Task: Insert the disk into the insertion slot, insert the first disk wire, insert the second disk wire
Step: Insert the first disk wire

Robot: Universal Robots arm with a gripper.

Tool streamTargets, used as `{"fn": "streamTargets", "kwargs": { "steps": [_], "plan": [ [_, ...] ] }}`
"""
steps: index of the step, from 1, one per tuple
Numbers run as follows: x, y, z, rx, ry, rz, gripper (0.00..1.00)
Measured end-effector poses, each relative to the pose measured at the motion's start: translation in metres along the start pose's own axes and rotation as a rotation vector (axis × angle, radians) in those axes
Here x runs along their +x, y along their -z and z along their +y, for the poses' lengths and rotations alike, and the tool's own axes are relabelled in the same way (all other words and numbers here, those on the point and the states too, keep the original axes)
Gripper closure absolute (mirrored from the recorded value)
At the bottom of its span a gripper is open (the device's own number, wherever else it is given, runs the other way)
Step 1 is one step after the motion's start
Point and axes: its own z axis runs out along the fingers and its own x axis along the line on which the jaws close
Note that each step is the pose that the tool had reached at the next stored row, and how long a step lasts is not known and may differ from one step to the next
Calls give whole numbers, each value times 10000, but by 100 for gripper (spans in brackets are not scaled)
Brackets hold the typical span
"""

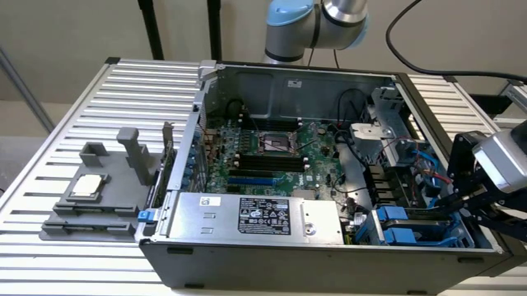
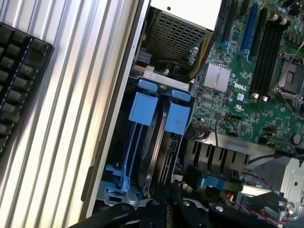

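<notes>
Gripper (image 2: 166, 209) was closed tight just beside the insertion slot (image 1: 371, 229), grasp unclear; disk (image 2: 176, 118) sat inside it; any push there needed to stay square and gentle.

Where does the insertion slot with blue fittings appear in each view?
Exterior view: the insertion slot sits in the near corner of the case, at the exterior view's right.
Wrist view: the insertion slot lies between the case wall and the motherboard.
Shared landmark: the power-supply box beside it.
</notes>
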Motion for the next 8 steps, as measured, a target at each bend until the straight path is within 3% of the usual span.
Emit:
{"fn": "streamTargets", "kwargs": {
  "steps": [8],
  "plan": [
    [-60, 22, 229, 45, 12, 21, 84]
  ]
}}
